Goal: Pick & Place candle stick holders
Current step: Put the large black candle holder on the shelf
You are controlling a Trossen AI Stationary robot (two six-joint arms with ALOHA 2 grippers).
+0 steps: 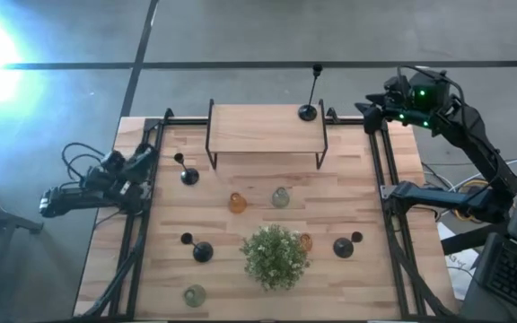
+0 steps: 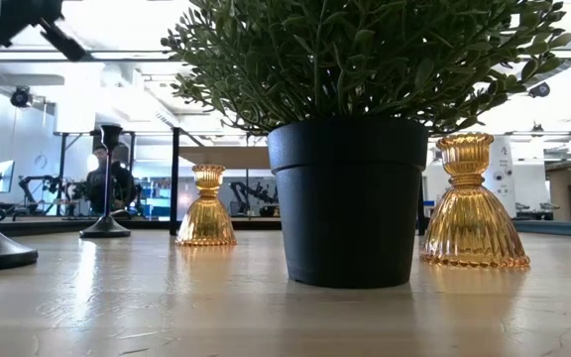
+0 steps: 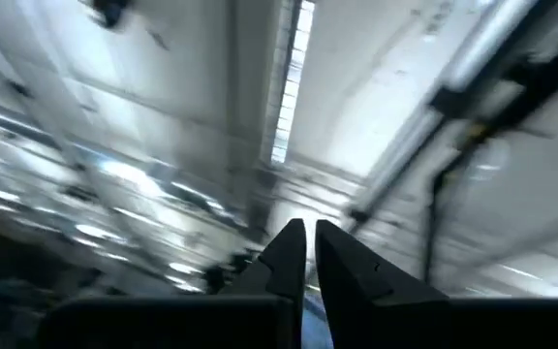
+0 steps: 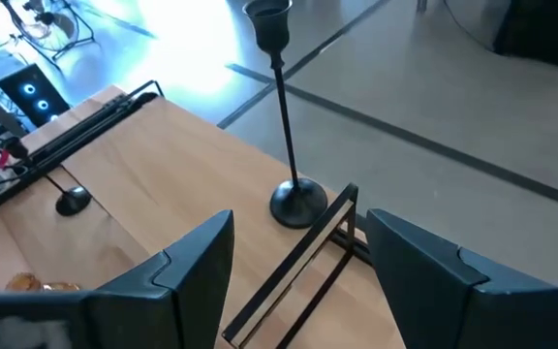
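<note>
A tall black candle stick holder (image 1: 309,109) stands by its round base on the right end of a low wooden shelf (image 1: 266,130); the right wrist view shows its base (image 4: 298,202) and thin stem. My right gripper (image 4: 298,247) hangs open just to the right of it, above the table's far right corner (image 1: 369,115), touching nothing. Three more black holders (image 1: 187,173) (image 1: 202,251) (image 1: 344,247), two amber glass ones (image 1: 237,203) (image 1: 305,241) and two pale green ones (image 1: 280,197) (image 1: 194,294) stand on the table. My left gripper (image 3: 308,233) is shut and tipped upward at the left edge (image 1: 142,164).
A bushy green plant (image 1: 275,256) in a black pot (image 2: 348,198) stands at the near middle, between the holders. Black rails (image 1: 386,193) run along the table's left and right sides. A person shows far off in the room in the low view.
</note>
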